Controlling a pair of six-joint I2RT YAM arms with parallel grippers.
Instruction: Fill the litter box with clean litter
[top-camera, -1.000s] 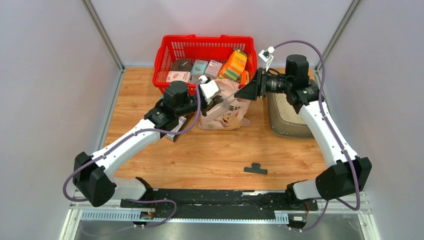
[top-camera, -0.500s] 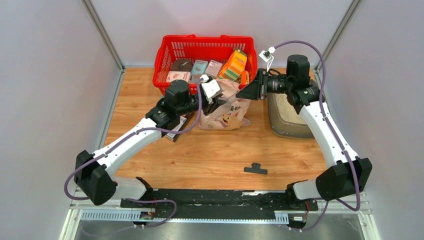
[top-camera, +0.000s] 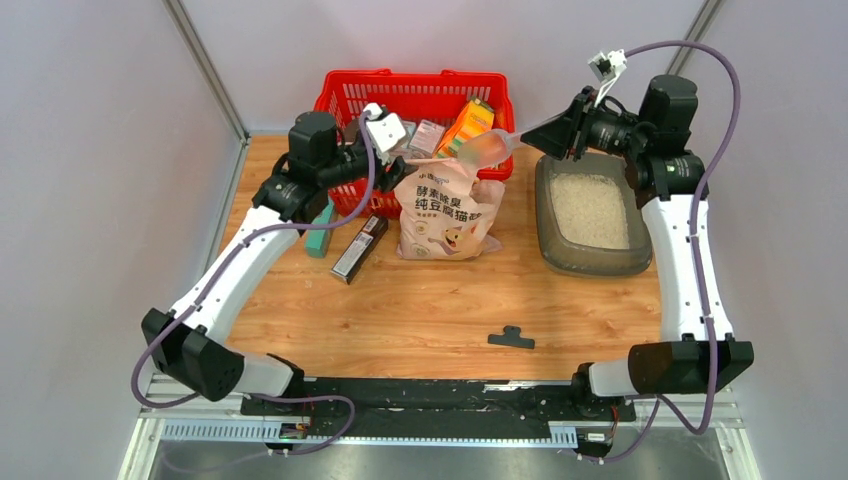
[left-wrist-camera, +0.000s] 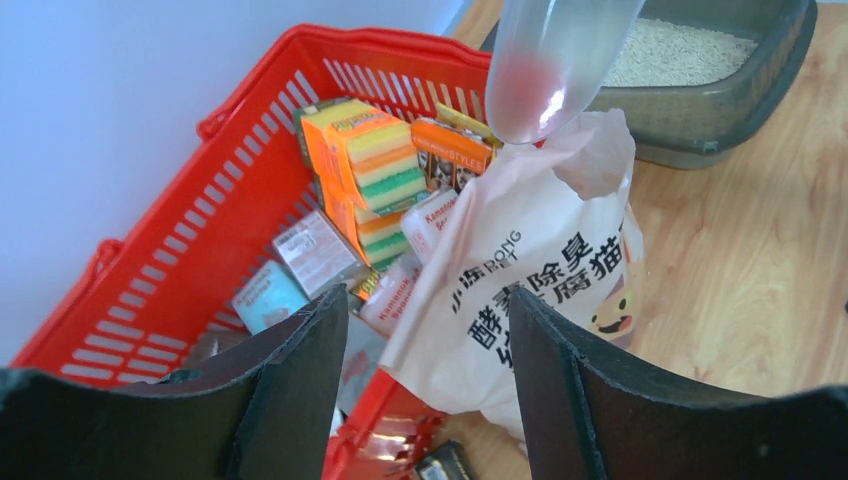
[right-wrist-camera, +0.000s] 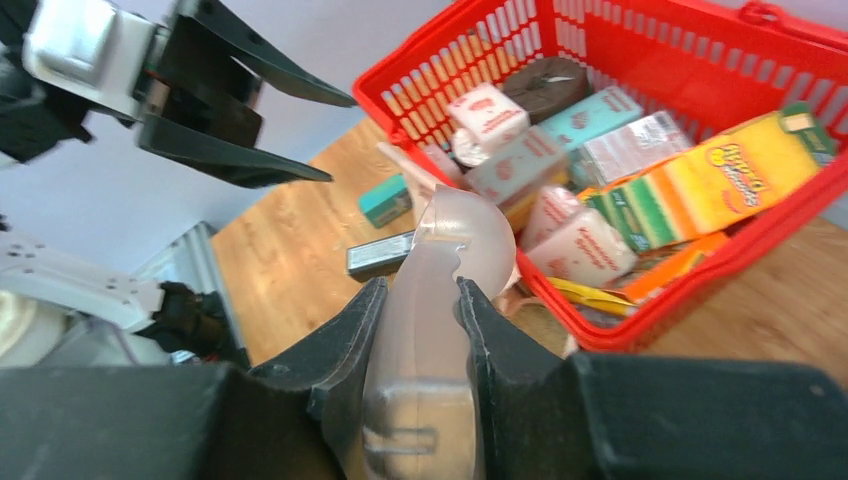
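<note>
The grey-brown litter box (top-camera: 556, 255) sits at the right of the table with pale clean litter (top-camera: 588, 208) spread over its floor; it also shows in the left wrist view (left-wrist-camera: 745, 95). My right gripper (top-camera: 548, 130) hangs high, left of the box, shut on the handle of a clear plastic scoop (right-wrist-camera: 440, 255). The scoop's bowl (top-camera: 488, 149) hovers above the open top of the pinkish litter bag (top-camera: 447, 210). My left gripper (top-camera: 386, 128) is open and holds nothing, raised over the basket's left part, apart from the bag (left-wrist-camera: 540, 270).
A red mesh basket (top-camera: 340, 100) with sponges and small boxes stands at the back, touching the bag. A teal box (top-camera: 322, 230) and a black box (top-camera: 359, 247) lie left of the bag. A black clip (top-camera: 511, 338) lies near the front edge.
My left gripper opened, let go of the bag and rose back-left over the basket. My right gripper closed on the scoop and lifted up and to the right, uncovering the litter box.
</note>
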